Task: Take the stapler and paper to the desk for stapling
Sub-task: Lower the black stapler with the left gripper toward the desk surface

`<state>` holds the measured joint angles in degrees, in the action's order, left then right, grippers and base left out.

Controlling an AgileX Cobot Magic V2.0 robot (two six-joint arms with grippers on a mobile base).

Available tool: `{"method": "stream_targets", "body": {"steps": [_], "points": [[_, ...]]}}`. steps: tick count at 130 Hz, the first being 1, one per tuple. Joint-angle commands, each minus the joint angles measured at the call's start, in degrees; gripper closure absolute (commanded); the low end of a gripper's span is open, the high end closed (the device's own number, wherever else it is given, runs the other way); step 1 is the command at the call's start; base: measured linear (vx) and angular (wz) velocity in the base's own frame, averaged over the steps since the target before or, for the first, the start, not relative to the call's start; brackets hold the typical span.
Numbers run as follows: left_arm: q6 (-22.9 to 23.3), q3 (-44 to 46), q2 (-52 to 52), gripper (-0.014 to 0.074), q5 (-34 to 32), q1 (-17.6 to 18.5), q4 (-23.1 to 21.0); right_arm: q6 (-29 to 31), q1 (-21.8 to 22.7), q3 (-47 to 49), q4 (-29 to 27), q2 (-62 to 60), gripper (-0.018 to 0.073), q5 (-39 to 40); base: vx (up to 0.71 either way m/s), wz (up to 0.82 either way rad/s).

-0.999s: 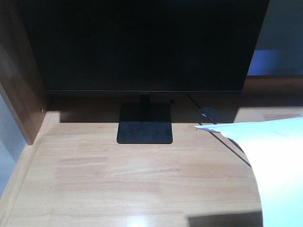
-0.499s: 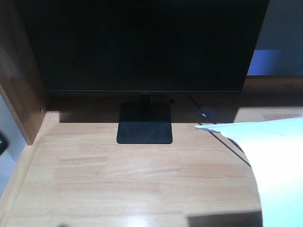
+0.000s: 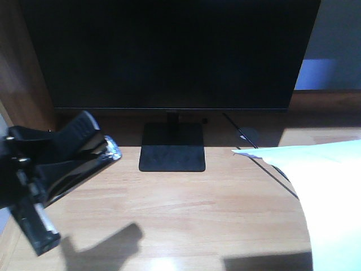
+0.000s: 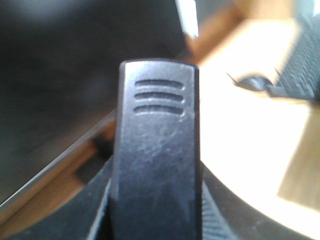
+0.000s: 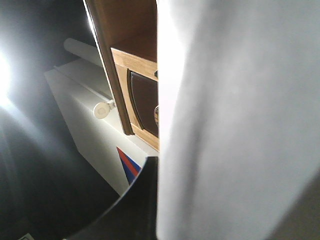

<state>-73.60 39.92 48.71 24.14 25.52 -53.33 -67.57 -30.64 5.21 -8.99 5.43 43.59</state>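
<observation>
stapler (image 3: pixel 84 148), clamped in the left end effector (image 3: pixel 25 175), hangs over the surface's (image 3: pixel 169 214) left side while the paper (image 3: pixel 333 192) arches over its right, the right end effector's state i cannot tell; this looks like the bringing-in step, and next likely calls for setting both down near each other.

The stapler (image 4: pixel 157 150) was scuffed black plastic, kinda glossy, with what looked like a shiny metal tip. The paper (image 3: pixel 333 192) was smooth matt white, and the surface (image 3: pixel 169 214) was pale, satiny wood grain.
</observation>
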Motion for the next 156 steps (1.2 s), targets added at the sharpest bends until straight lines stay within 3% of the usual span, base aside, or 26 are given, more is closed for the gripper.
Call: {"method": "stream_targets", "body": {"steps": [1, 26, 62, 72, 99, 132, 156], "points": [[-11.98, 1.81, 3.66, 0.0603, -3.61, -0.58, -10.41, 0.83, 0.33, 1.61, 1.13, 0.66, 0.0565, 2.64, 0.0, 0.0], [-29.26, 1.87, 11.52, 0.0603, 4.53, -6.26, -21.68, 0.83, 0.33, 1.61, 1.13, 0.66, 0.0565, 2.53, 0.0, 0.0], [-49.26, 2.05, 23.67, 0.0603, 22.26, -16.55, -32.16, 0.83, 0.33, 1.61, 1.13, 0.66, 0.0565, 2.53, 0.0, 0.0], [-49.36, 2.58, 27.15, 0.0603, 23.86, -18.05, -33.6, 0.83, 0.33, 1.61, 1.13, 0.66, 0.0565, 2.53, 0.0, 0.0], [-49.36, 7.48, 36.2, 0.0603, 29.23, -18.99, -32.28, 0.83, 0.33, 1.61, 1.13, 0.66, 0.0565, 2.53, 0.0, 0.0], [-49.36, 17.35, 47.61, 0.0603, 37.48, -18.03, -25.07, 0.83, 0.33, 1.61, 1.13, 0.66, 0.0565, 2.53, 0.0, 0.0], [-49.36, 20.66, 53.59, 0.0603, 38.38, -16.16, -23.76, 0.83, 0.33, 1.61, 1.13, 0.66, 0.0565, 2.53, 0.0, 0.0]]}}
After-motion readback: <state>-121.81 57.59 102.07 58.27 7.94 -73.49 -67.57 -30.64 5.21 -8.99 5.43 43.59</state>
